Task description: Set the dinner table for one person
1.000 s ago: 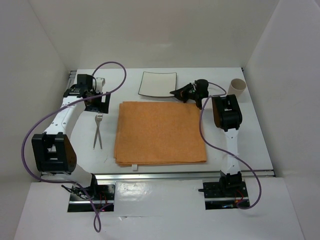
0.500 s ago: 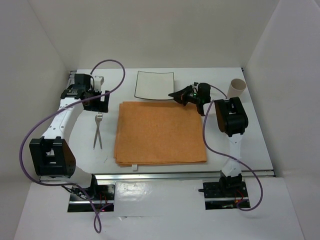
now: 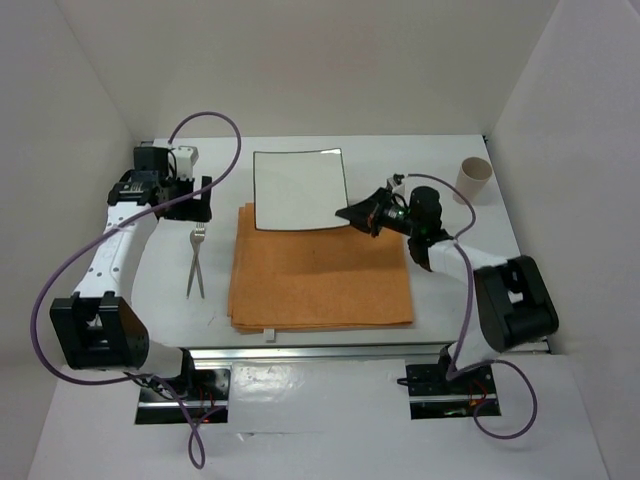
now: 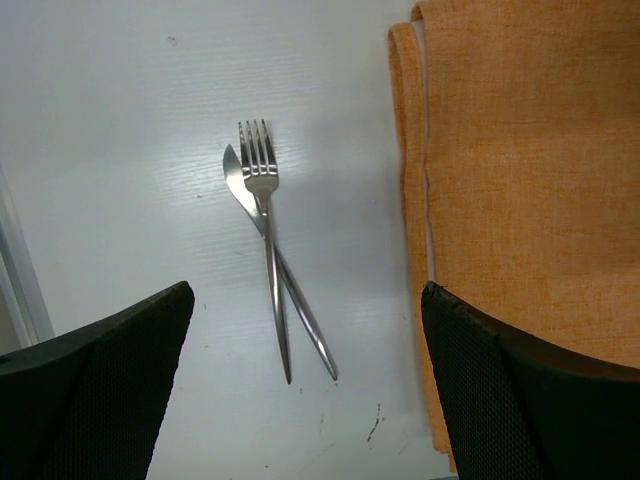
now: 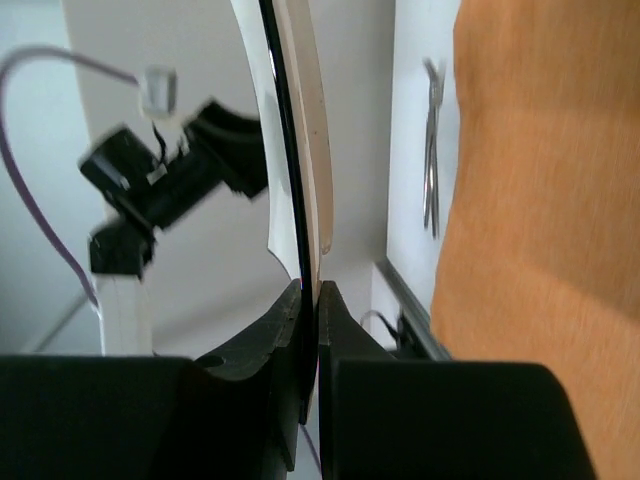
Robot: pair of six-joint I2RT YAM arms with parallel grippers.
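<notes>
Plate [image 3: 298,188], glossy square, over dinner table [image 3: 390,155]

Fork [image 4: 259,165] lies across knife [image 4: 236,185] beside orange cloth [image 3: 320,275]; white plate [image 3: 298,188] overhangs the cloth's far edge.

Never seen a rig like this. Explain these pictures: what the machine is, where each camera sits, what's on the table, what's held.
These are two robot arms bolted at the near edge of a white table. The wide picture comes from a fixed camera above and behind them. The other two come from a camera on each wrist, with that arm's own dark fingers in view. On the table lie a folded orange cloth, a fork crossed over a knife left of it, and a cup at the far right. The right gripper is shut on the edge of a white square plate, held over the cloth's far edge. The left gripper hangs open and empty above the cutlery.
</notes>
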